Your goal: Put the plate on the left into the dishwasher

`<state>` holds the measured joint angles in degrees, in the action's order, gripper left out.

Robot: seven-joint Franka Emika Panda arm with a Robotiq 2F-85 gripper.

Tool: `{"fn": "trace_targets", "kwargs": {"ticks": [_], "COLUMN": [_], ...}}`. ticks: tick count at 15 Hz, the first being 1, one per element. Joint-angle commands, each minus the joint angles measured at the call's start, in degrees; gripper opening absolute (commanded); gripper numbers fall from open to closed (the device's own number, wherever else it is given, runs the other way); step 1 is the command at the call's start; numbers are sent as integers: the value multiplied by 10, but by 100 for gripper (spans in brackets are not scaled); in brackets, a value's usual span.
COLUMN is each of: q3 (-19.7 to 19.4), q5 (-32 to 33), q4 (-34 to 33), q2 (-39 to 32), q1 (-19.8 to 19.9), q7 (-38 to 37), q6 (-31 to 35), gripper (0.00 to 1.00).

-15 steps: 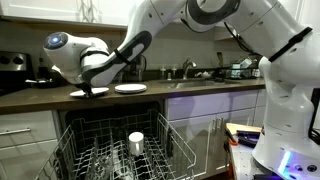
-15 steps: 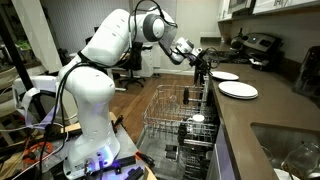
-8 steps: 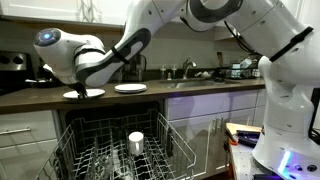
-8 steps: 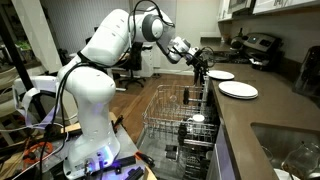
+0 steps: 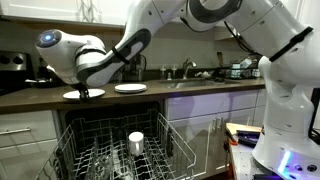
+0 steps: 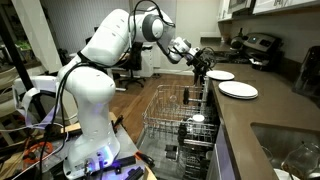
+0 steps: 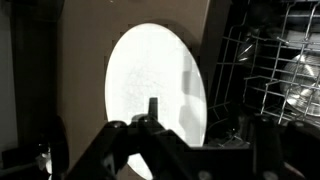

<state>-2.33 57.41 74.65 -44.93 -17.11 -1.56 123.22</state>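
The plate [image 5: 70, 95] is the left one of two white plates on the dark counter; it is the farther one in an exterior view [image 6: 224, 75]. In the wrist view the plate [image 7: 150, 70] fills the middle. My gripper [image 5: 86, 92] hangs low at the plate's front edge, by the counter's front edge [image 6: 203, 72]. It is open [image 7: 208, 125]: one finger [image 7: 152, 108] stands over the plate, the other out past the counter's edge. Nothing is held. The dishwasher stands open below, its grey wire rack [image 5: 178, 138] [image 6: 160, 105] pulled out, also seen in the wrist view [image 7: 265, 60].
The twin white plate [image 5: 130, 89] [image 6: 238, 91] lies just beside on the counter. A white cup [image 5: 136, 142] [image 6: 197, 120] and glassware stand in the rack. A sink [image 6: 290, 145] and clutter lie further along; a stove [image 5: 12, 62] is at the counter's end.
The gripper shifted a little at the left plate's edge, then held still. Its jaws have spread apart.
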Motion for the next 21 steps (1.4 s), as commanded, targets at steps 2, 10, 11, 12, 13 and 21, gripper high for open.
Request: {"fn": "trace_targets", "kwargs": {"ticks": [2,10,11,12,13,21], "q3": [-2,-8,-7,-7,-7,-6], "q5": [27,84,88,90,91,89], "q4": [19,26,27,28,29,40], "q2": [10,10,10,10,10,12], "q1": [8,10,10,11,11,10], "q7": [-26,-46,-49,-52,-54,-63], "q6": [34,77,79,81,85,99], "gripper": [100,60,54,46,42,5]}}
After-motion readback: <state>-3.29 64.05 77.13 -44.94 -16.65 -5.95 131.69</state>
